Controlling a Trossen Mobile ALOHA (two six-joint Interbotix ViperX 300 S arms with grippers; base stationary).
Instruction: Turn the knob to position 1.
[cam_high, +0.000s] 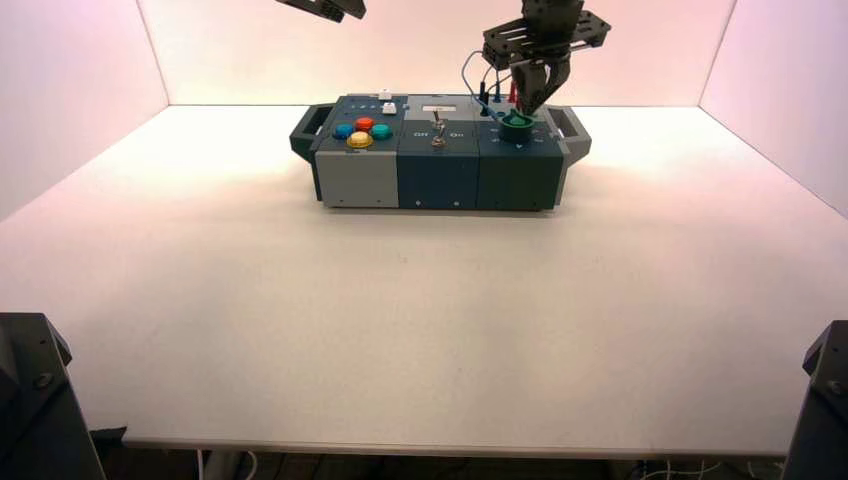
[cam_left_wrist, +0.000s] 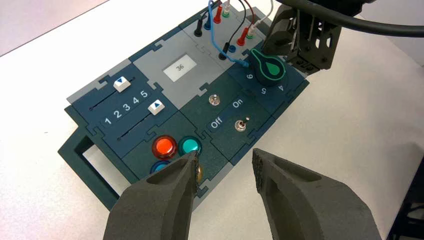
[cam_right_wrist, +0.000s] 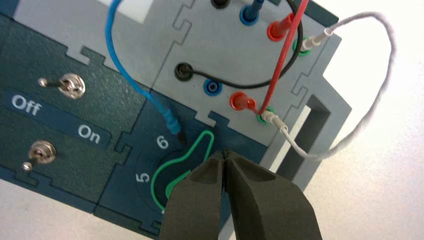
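Observation:
The knob (cam_high: 517, 124) sits on the right end of the box (cam_high: 437, 182), dark with a green outline. In the right wrist view the knob (cam_right_wrist: 170, 172) has its pointer tab just past the 6, aimed at the grey jack panel (cam_right_wrist: 235, 55). My right gripper (cam_right_wrist: 225, 153) is shut, its tips pressed together right above the knob's edge, with nothing seen between them. In the left wrist view the knob (cam_left_wrist: 268, 69) lies beside the right gripper (cam_left_wrist: 300, 47). My left gripper (cam_left_wrist: 225, 165) hangs open high over the box's button end.
Coloured push buttons (cam_high: 362, 132) fill the box's left end, and two metal toggle switches (cam_left_wrist: 241, 124) stand by the Off and On labels. Blue, red, black and white wires (cam_right_wrist: 280, 65) loop over the jack panel close to the knob. Two sliders (cam_left_wrist: 121, 84) sit at the back left.

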